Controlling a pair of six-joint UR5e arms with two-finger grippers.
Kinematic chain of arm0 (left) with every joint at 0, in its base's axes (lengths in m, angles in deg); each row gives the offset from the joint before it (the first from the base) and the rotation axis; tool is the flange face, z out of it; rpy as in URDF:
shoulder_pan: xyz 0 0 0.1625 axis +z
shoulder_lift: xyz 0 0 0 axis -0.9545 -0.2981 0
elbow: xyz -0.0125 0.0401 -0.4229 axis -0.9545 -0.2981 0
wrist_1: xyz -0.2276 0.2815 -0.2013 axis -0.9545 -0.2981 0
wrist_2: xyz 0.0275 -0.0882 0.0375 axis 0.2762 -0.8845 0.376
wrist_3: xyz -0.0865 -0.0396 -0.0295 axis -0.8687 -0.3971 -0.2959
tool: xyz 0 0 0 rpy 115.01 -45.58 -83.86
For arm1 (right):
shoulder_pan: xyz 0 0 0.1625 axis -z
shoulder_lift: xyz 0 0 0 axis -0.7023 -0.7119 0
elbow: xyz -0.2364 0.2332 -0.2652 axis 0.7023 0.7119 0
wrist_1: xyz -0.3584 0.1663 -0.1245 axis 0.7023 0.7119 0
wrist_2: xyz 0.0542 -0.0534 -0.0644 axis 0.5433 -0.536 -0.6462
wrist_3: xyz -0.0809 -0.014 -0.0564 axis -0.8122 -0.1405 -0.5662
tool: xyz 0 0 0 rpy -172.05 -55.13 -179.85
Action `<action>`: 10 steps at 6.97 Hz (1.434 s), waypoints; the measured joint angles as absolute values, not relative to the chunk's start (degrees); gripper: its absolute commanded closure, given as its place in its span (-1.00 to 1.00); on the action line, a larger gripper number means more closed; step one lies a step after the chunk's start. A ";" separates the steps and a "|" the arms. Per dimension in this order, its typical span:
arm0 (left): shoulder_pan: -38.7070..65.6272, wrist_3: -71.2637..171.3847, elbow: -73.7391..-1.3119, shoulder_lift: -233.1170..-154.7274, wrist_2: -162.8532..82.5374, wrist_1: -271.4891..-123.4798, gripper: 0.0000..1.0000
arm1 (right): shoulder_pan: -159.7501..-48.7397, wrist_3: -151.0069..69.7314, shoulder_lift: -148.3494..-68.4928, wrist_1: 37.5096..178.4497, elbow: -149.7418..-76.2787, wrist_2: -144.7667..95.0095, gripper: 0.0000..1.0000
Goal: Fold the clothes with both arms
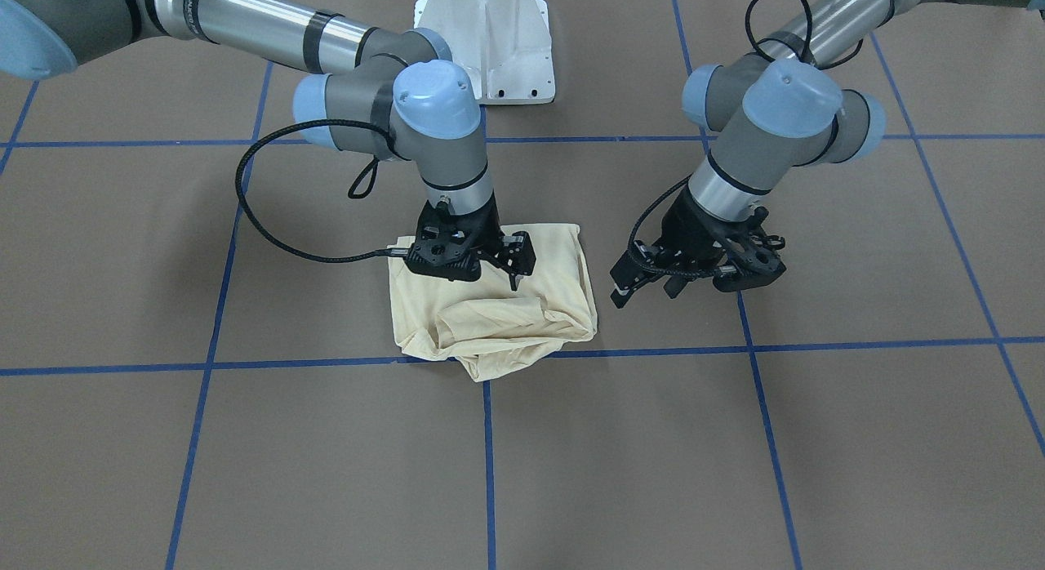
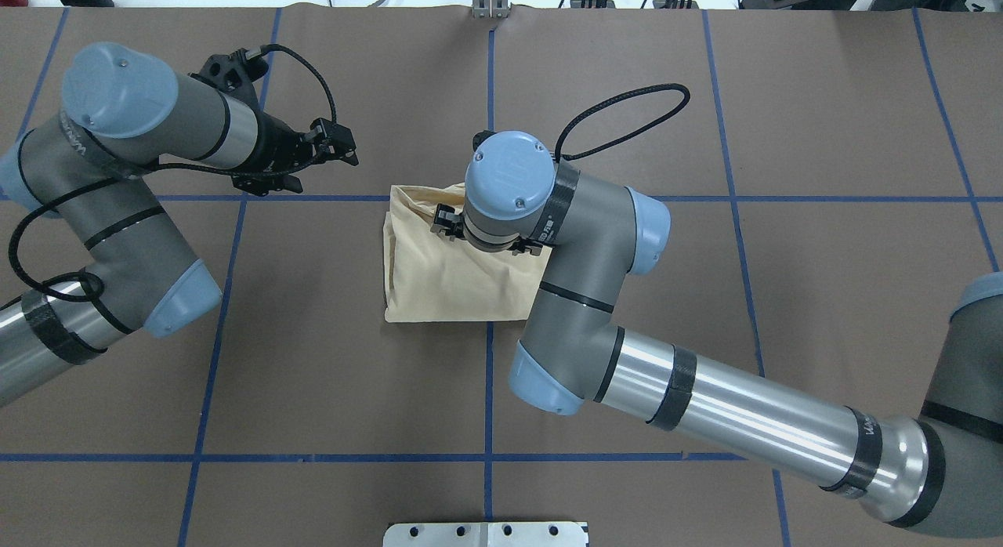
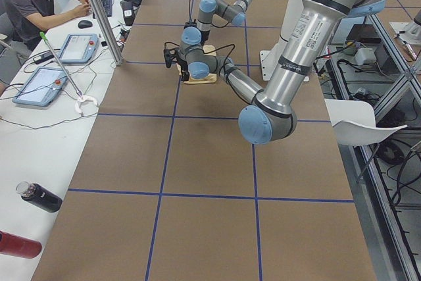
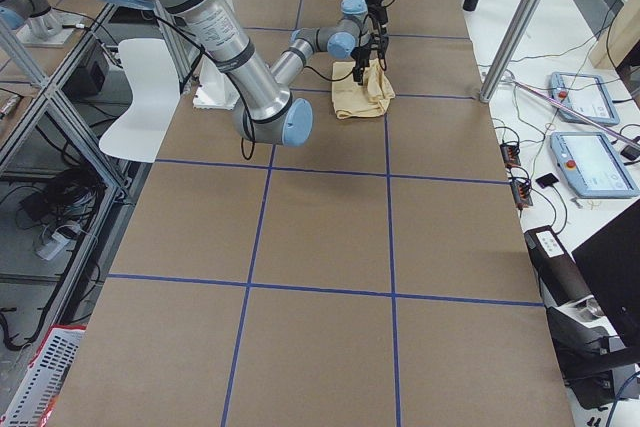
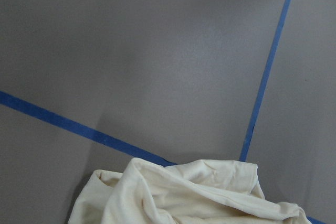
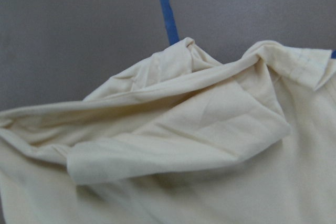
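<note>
Shirt (image 1: 498, 317) lies folded small. My right gripper (image 1: 514, 278) stands over it, probably flattening; it is wide open. My left gripper (image 1: 645, 291) hovers just beside the shirt, spread and empty.

One camera sits high behind the robot, looking forward and down over the surface (image 2: 313, 374). Another faces it from across, tilted steeply down. Two more stand far back at either end, looking along the length. Each wrist carries a close one, aimed down. All six catch the shirt (image 1: 539, 309) by the blue tape (image 1: 488, 439) crossing.
</note>
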State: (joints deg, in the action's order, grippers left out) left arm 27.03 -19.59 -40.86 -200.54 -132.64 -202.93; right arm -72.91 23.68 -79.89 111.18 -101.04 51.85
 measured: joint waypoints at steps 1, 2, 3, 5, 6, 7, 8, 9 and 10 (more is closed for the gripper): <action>26.92 -19.28 -41.22 -200.04 -132.62 -202.91 -0.98 | -72.17 19.70 -79.79 111.81 -100.51 50.76 -1.00; 26.90 -19.21 -41.34 -199.87 -132.57 -202.89 -0.98 | -71.99 16.32 -79.41 111.95 -99.37 49.46 -1.00; 26.87 -19.21 -41.36 -199.78 -132.54 -202.91 -0.98 | -72.04 13.85 -77.98 111.82 -96.65 47.88 -0.99; 26.68 -19.21 -41.43 -199.57 -132.59 -202.93 -0.98 | -72.40 12.43 -73.69 108.68 -88.56 45.41 -0.98; 26.64 -19.19 -41.42 -199.37 -132.59 -202.93 -0.98 | -73.25 12.08 -72.59 106.55 -85.97 45.03 -0.97; 26.62 -19.21 -41.40 -199.02 -132.56 -202.93 -0.98 | -74.75 11.45 -70.98 105.24 -83.68 44.91 -0.97; 26.61 -19.23 -41.39 -198.68 -132.54 -202.93 -0.98 | -76.32 10.74 -68.99 103.39 -80.52 44.86 -0.97; 26.60 -19.23 -41.40 -198.49 -132.51 -202.93 -0.98 | -77.58 10.00 -67.30 100.28 -76.65 44.50 -0.97; 26.57 -19.23 -41.44 -198.39 -132.47 -202.93 -0.98 | -78.20 9.44 -66.38 97.83 -73.86 43.74 -0.97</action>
State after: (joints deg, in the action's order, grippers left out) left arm 26.57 -19.23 -41.44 -198.39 -132.47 -202.93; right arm -78.20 9.44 -66.38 97.83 -73.86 43.74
